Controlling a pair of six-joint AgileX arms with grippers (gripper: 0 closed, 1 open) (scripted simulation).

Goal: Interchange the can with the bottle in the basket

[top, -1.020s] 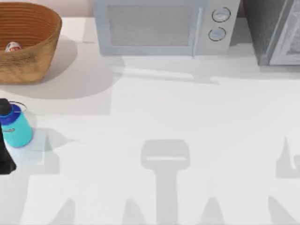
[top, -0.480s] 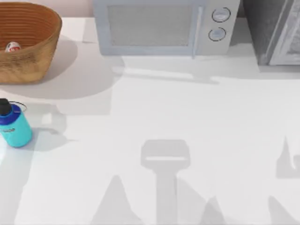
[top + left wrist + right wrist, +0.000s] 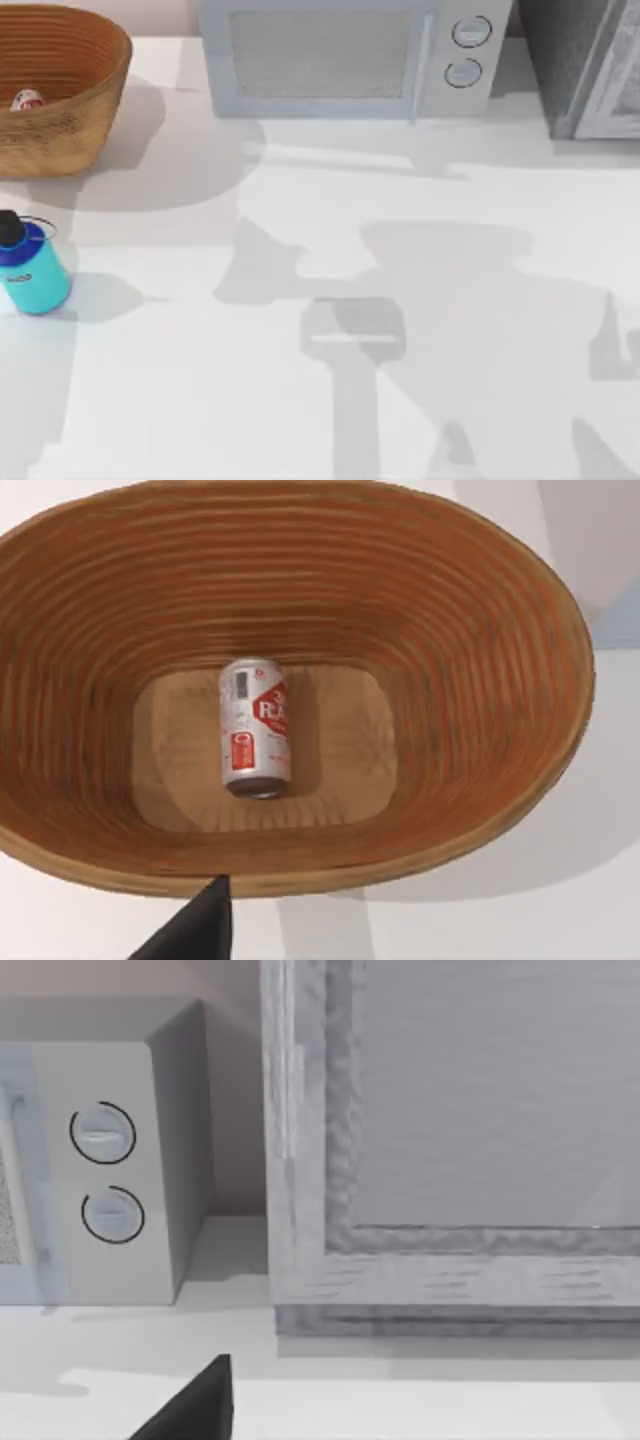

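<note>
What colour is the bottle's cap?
Black, above a blue shoulder band; the bottle shows best in the top view.

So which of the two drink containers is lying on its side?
The can, white with red markings, lies flat on the floor of the basket. The teal bottle stands upright on the table, outside the basket.

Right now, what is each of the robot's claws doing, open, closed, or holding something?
Left gripper: short of the basket, on its near side; open or closed cannot be told.
Right gripper: facing the grey cabinet; cannot be told either.
</note>
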